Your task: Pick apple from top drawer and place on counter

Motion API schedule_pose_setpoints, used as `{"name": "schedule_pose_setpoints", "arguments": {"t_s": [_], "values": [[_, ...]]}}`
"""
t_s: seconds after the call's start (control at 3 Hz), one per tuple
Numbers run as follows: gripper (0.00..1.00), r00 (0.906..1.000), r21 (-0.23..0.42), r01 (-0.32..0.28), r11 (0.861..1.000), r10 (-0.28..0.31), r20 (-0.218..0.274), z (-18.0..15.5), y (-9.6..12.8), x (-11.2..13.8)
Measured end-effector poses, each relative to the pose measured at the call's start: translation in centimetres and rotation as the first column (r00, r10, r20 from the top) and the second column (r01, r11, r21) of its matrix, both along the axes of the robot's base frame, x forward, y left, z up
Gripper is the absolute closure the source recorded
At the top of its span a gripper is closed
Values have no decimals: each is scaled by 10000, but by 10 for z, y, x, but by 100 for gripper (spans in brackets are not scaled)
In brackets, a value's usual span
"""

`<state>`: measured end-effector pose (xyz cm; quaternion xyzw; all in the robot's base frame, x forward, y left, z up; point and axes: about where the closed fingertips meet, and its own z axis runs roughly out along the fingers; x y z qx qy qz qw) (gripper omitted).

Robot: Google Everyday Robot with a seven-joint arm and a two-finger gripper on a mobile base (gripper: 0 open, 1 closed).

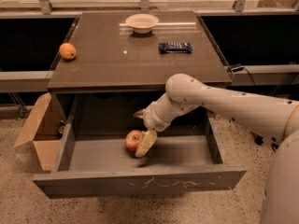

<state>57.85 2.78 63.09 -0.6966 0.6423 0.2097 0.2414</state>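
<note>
In the pulled-out shallow grey top drawer (140,181), the pale two-finger gripper (142,129) hangs spread apart, one finger just beside the round red apple (132,139), so closing off-centre could roll it away.

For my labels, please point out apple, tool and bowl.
apple (131,141), camera view, red left side.
tool (139,133), camera view, midway between fingertips, in the top drawer (140,183) by the apple.
bowl (142,22), camera view, its centre.

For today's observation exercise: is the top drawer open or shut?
Open: the top drawer is pulled out, its floor showing, the apple and the gripper inside it.
</note>
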Motion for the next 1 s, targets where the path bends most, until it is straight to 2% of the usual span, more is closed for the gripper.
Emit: {"name": "schedule_pose_setpoints", "arguments": {"t_s": [0.67,1.0], "values": [[61,9997,-164,-97,9998,93,-239,-13,8,-5],[84,9996,382,34,9993,-44,261,16,-3,-12]]}}
